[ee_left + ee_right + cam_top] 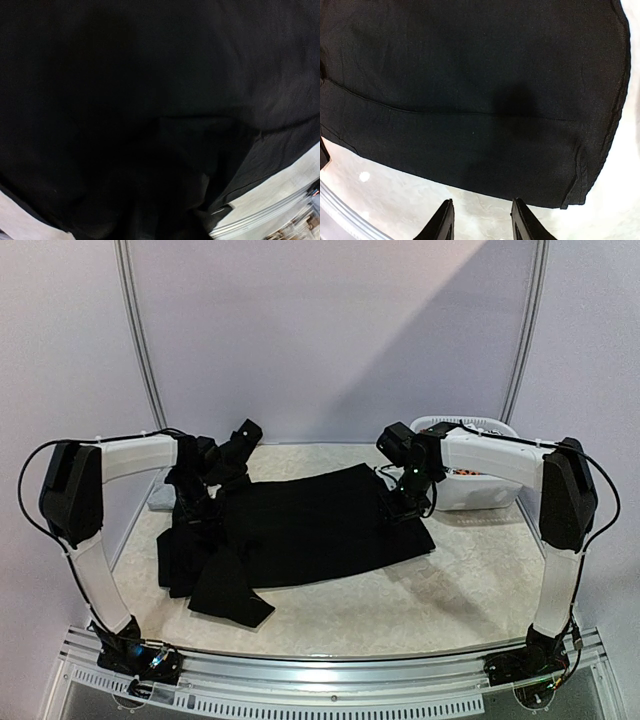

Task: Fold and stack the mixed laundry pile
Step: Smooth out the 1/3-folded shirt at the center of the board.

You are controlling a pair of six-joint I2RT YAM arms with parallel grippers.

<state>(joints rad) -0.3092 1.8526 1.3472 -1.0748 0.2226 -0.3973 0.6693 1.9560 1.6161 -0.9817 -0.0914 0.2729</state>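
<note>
**Laying-out stage of the fold.** The large black long-sleeved cloth garment lies spread on the pale marbled desk. Its body is smooth between the two claws, and its sleeves are bunched in a heap on the near side of the left claw.

The right claw stands low at the garment's right hem. Its two fingers are parted with only bare desk between them, gripping nothing, and the hem corner lies just ahead of the fingertips.

The left claw is down at the opposite edge. Its wrist view is filled with black fabric and shows no fingers, so whether it is parted or pinching cannot be told.

A light grey cloth piece lies just outboard of the left claw. A white plastic laundry basket stands just behind the right claw.

Judged step: the garment is laid out and no fold is made yet. The next move likely calls for freeing the bunched sleeves, then pinching both ends of one edge and carrying it across the body.
</note>
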